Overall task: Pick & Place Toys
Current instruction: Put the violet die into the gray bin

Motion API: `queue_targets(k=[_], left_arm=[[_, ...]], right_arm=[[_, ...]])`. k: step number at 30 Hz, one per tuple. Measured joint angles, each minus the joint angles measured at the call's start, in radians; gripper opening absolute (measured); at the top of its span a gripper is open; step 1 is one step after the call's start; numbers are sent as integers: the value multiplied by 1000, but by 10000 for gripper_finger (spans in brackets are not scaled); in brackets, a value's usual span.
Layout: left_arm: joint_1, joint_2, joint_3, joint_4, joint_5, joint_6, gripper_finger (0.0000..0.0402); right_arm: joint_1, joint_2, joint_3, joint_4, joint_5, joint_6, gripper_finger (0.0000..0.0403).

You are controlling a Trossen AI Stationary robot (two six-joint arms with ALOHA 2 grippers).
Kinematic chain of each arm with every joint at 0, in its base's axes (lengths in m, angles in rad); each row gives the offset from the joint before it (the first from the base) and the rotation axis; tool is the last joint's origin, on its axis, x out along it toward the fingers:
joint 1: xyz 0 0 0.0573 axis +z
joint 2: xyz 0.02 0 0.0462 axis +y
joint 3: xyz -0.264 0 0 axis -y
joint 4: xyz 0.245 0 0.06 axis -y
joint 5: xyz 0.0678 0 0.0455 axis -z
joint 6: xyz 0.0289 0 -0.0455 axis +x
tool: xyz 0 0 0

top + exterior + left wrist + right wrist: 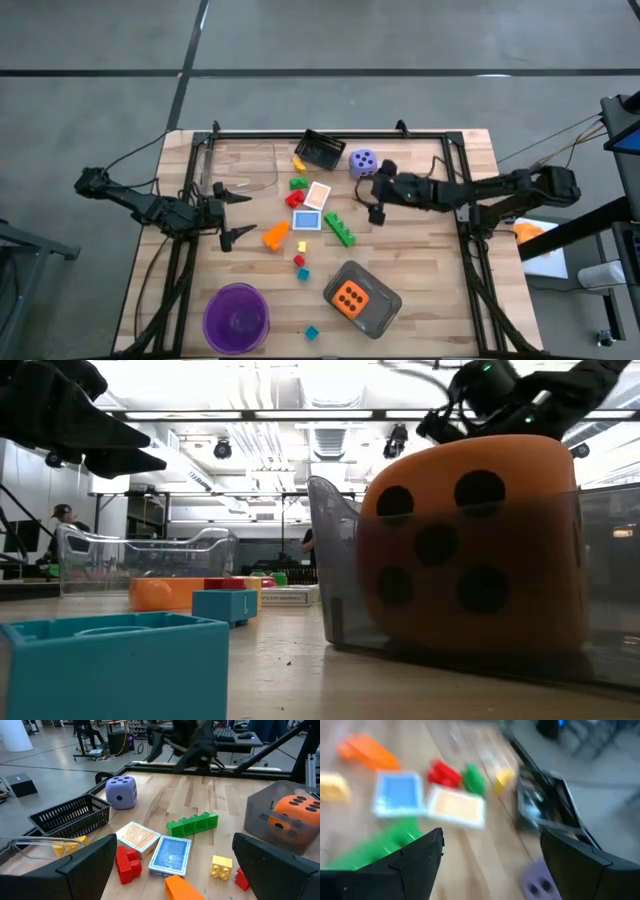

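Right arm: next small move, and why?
Probably lower the right gripper toward the purple die just beside it. Its jaws are open and empty, the purple die lies loose on the table, and the orange die already sits in the grey tray.

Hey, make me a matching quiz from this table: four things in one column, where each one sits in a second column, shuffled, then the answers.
Things:
1. orange die
2. purple die
3. long green block
4. purple bowl

Places:
A. beside the black basket at the table's far edge
B. inside the grey tray
C. lying on the bare wood just right of the blue card
D. near edge of the table, on the left arm's side

Pairs: 1-B, 2-A, 3-C, 4-D
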Motion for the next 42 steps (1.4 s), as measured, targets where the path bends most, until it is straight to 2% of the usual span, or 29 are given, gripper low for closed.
queue_targets(k=[6, 12, 19, 27, 31, 38, 42], left_arm=[[0, 0, 0, 0, 0, 0, 398], [0, 0, 0, -4, 0, 0, 398], [0, 0, 0, -8, 0, 0, 398], [0, 0, 0, -10, 0, 0, 398], [0, 0, 0, -11, 0, 0, 398], [0, 0, 0, -11, 0, 0, 398], [0, 0, 0, -12, 0, 0, 398]], right_arm=[[-117, 22, 99, -249, -11, -86, 325], [-182, 123, 189, -286, -13, -191, 325], [-242, 301, 304, -358, -9, -272, 325], [-255, 439, 399, -412, 80, -300, 322], [-249, 465, 402, -425, 81, -300, 288], [-238, 463, 403, -486, 86, -297, 169], [-231, 453, 401, -494, 80, -296, 156]])
